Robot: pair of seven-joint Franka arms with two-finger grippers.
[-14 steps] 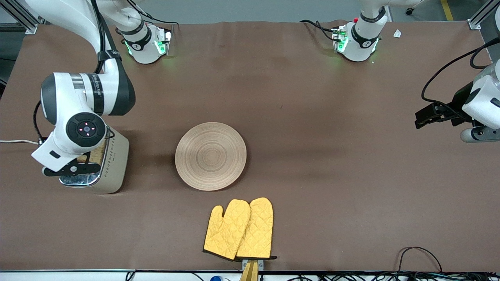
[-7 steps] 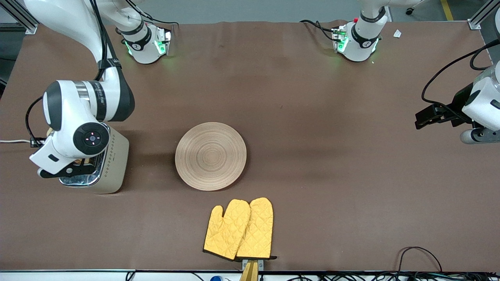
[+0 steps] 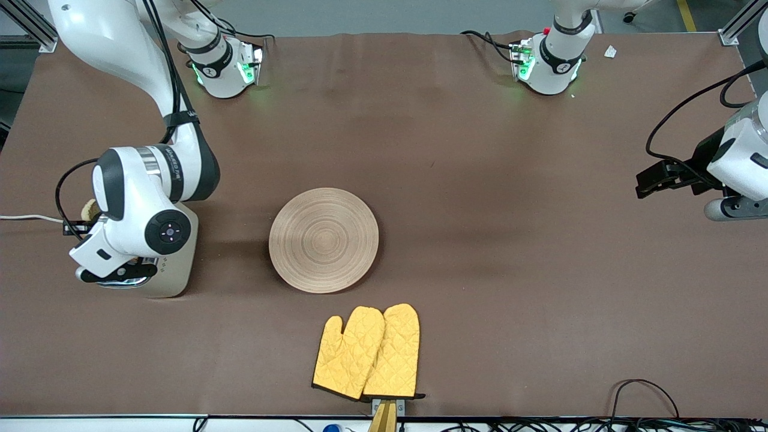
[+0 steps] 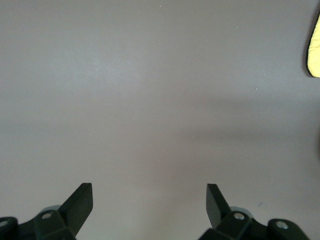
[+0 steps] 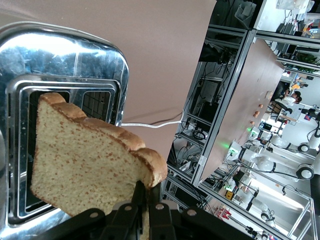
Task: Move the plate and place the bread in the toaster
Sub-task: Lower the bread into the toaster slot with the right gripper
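The cream toaster (image 3: 177, 264) stands toward the right arm's end of the table, mostly covered by the right arm's hand. In the right wrist view my right gripper (image 5: 148, 197) is shut on a corner of the brown bread slice (image 5: 85, 160) and holds it tilted above the toaster's chrome top (image 5: 65, 55) and its slots. A bit of the bread (image 3: 90, 210) shows in the front view. The wooden plate (image 3: 324, 240) lies bare mid-table. My left gripper (image 3: 651, 180) waits open and empty over bare table at the left arm's end; it also shows in the left wrist view (image 4: 149, 192).
A pair of yellow oven mitts (image 3: 367, 351) lies nearer the front camera than the plate; an edge of one shows in the left wrist view (image 4: 315, 45). The toaster's white cord (image 3: 24, 217) runs off the table's end. Cables lie along the front edge.
The right arm's hand has shifted and turned over the toaster with the bread in it; the bread now peeks out at the toaster's outer end. The left arm has not moved.
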